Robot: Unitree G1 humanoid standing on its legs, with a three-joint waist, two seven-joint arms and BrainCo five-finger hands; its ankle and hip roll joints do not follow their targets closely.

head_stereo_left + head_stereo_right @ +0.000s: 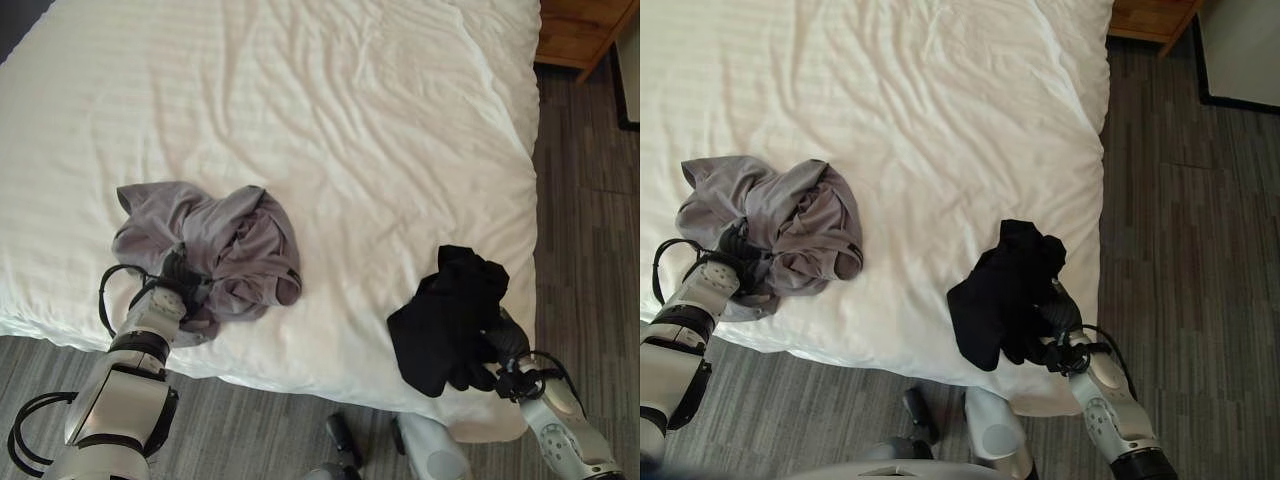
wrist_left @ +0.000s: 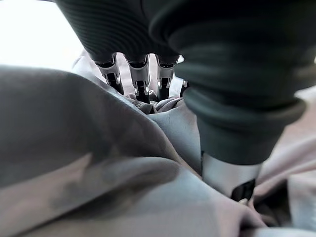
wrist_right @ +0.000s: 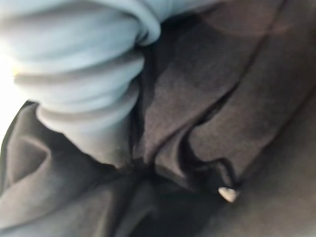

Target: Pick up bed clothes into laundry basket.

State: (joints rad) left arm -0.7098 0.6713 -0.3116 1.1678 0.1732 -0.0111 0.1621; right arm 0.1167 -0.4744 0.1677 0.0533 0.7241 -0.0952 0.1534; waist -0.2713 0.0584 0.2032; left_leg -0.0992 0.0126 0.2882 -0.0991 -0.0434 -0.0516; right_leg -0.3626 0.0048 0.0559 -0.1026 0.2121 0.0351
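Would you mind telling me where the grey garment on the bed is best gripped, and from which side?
I would grip the grey garment at the bunched folds on its near edge, coming from the foot of the bed. The cloth piles thickest there, and the left hand has its fingers dug into those folds. The far side lies flatter, so a pinch there would likely slip.

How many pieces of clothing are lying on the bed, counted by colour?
Grey clothes: 1, the grey garment bunched near the bed's front edge, at the left hand.
Black clothes: 1, the black garment at the bed's front corner, at the right hand.
Total: 2
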